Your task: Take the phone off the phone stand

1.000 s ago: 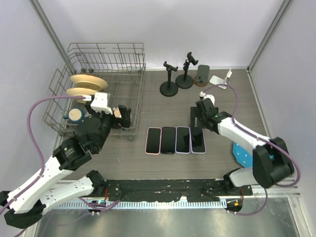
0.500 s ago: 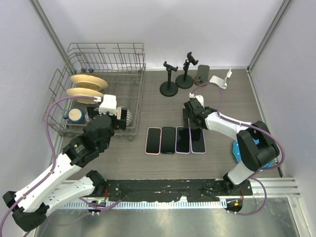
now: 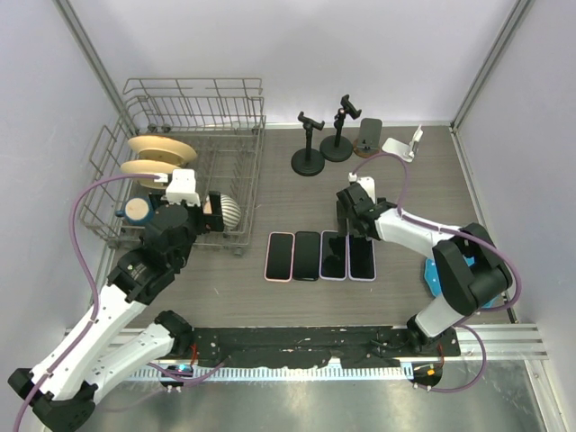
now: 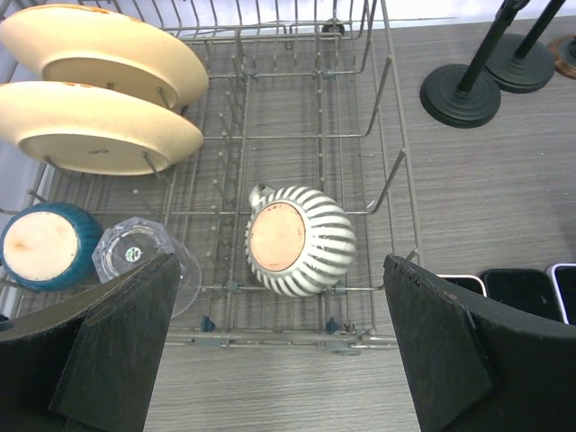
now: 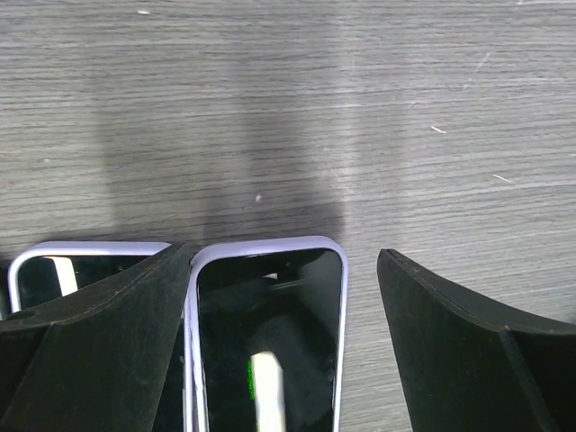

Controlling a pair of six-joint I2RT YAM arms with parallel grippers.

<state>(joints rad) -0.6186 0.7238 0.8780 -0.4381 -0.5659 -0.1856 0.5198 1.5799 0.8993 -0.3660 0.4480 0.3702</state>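
Note:
A dark phone [image 3: 368,134] leans upright on a stand at the back of the table, beside a white stand [image 3: 402,146]. Two black clamp stands [image 3: 308,149] stand empty to its left. Several phones lie flat in a row [image 3: 320,256]. My right gripper [image 3: 354,220] is open and empty, low over the far end of the row. In the right wrist view its fingers straddle a lilac-cased phone [image 5: 268,333] without touching it. My left gripper [image 3: 214,216] is open and empty over the dish rack [image 3: 241,144].
The wire rack holds two cream plates [image 4: 99,90], a striped mug [image 4: 300,238], a blue cup [image 4: 43,245] and a glass [image 4: 135,256]. A blue object [image 3: 441,279] lies under the right arm. The black stands' bases [image 4: 461,94] show in the left wrist view.
My right gripper has moved down and now sits over the far end of the phone row. My left arm has shifted slightly over the rack. Both grippers stay open.

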